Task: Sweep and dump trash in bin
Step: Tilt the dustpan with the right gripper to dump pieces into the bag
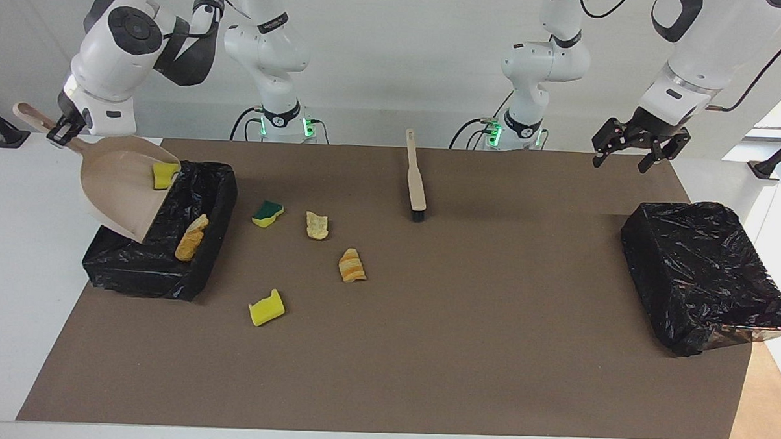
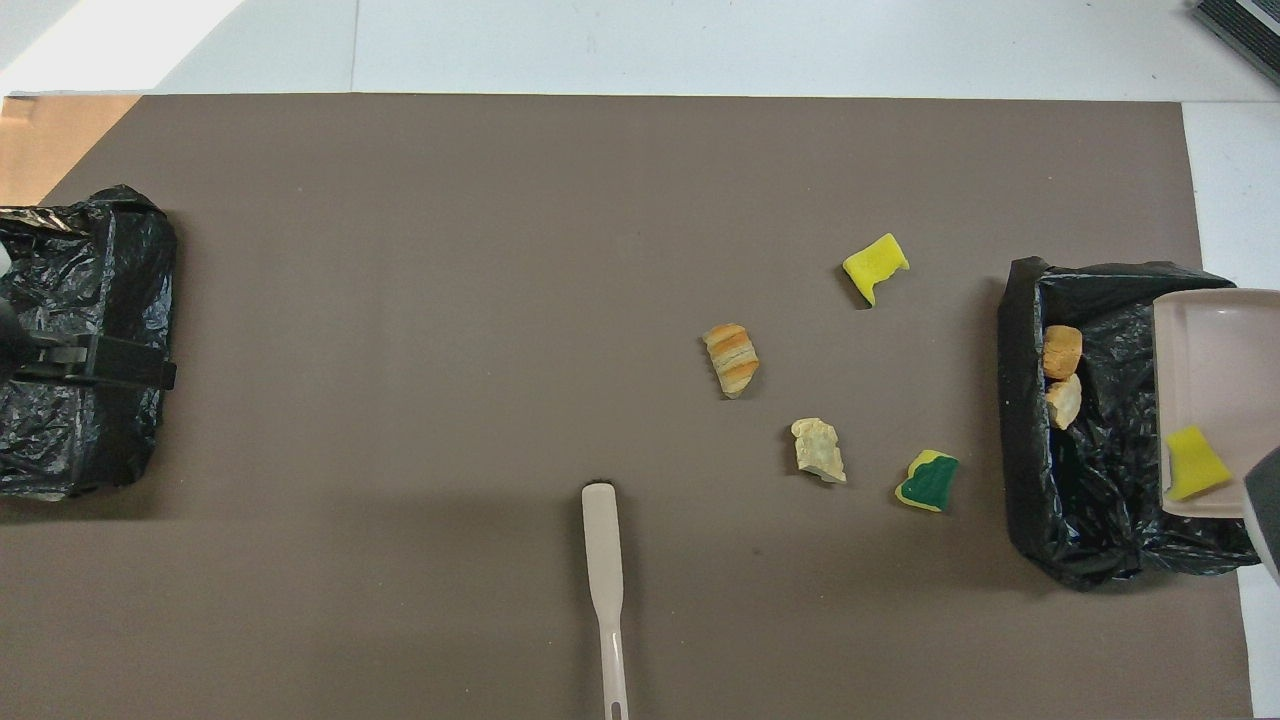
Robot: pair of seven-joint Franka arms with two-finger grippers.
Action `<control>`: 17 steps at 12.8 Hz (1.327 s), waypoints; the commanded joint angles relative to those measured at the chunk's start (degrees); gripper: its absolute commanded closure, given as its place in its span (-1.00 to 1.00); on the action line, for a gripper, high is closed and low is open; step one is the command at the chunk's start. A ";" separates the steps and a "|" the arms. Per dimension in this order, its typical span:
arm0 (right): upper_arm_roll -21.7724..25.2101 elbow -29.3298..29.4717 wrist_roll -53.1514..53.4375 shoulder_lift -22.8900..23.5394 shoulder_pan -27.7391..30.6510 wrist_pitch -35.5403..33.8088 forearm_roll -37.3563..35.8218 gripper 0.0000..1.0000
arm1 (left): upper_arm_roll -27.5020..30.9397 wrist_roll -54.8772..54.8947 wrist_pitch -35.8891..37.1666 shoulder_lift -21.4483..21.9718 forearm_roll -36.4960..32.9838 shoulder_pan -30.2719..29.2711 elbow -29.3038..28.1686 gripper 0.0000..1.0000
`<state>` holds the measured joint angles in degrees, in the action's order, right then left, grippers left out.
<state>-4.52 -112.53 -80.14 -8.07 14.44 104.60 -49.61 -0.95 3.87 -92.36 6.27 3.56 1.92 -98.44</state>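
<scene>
Brown mat spread over a white table, with a pale wall at the robots' end. Carries a black-lined trash bin at the right arm's end and a second bin at the left arm's end. Beige brush flat at mid-mat, bristles pointing away from the robots. Right gripper raised over the table beside the trash bin, clamped tight on the handle of a beige dustpan; pan tilted down over the bin. Trash split up: yellow sponge piece on the pan, bread chunks inside the trash bin, and on the mat beside it a green-backed sponge, pale chunk, striped chunk and notched yellow sponge. Left gripper raised over the left arm's end of the mat, fingers spread wide, holding nothing.
</scene>
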 commanded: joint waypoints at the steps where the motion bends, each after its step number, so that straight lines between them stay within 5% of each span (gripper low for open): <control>1: -0.14 0.46 -0.10 -0.19 -1.08 -0.10 -4.43 1.00 | -0.54 0.26 1.57 -3.97 -3.10 -0.26 3.77 -1.00; 11: -0.40 4.41 -4.67 1.47 -3.55 -0.09 -8.23 1.00 | -0.54 0.52 -0.10 -2.84 -3.12 -0.51 3.51 -1.00; 17: -0.14 9.34 3.29 3.50 -2.49 -0.10 10.65 1.00 | -0.54 0.61 -0.10 -2.84 -3.12 -0.43 3.51 -1.00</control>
<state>-4.25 -105.78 -81.04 -6.30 11.38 104.75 -43.41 -1.24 4.21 -92.56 3.15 1.38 1.89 -95.20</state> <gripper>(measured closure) 0.683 0.000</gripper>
